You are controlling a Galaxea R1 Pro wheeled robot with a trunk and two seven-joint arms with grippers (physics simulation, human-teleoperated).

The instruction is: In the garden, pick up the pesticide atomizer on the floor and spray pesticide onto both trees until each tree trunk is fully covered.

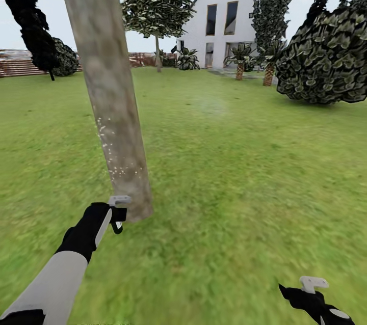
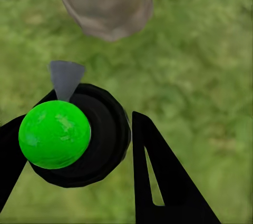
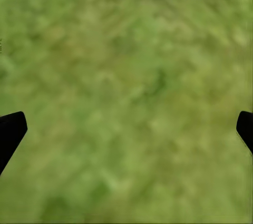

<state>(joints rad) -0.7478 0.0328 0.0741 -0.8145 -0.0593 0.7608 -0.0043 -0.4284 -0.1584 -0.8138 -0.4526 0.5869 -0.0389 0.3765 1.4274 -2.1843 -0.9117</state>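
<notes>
A thick, leaning grey-brown tree trunk [image 1: 107,85] rises from the lawn just ahead at the left, and its base [image 2: 105,2] appears in the left wrist view too. White pesticide specks [image 1: 109,154] dot its lower left side. My left gripper [image 1: 118,213] hangs right beside the foot of the trunk, shut on the pesticide atomizer [image 1: 118,223]. In the left wrist view the atomizer [image 2: 108,129] is a dark round body with a bright green spot [image 2: 54,134], between the fingers of the left gripper [image 2: 84,155]. My right gripper [image 1: 313,284] is open over bare grass [image 3: 126,76].
Lawn stretches ahead to a white house [image 1: 224,14]. A big dark-leaved bush [image 1: 326,55] stands at the right, short palms [image 1: 239,62] are by the house, a thin-trunked tree [image 1: 158,9] is mid-distance, and a slat fence [image 1: 15,62] with a dark tree [image 1: 30,19] is at the far left.
</notes>
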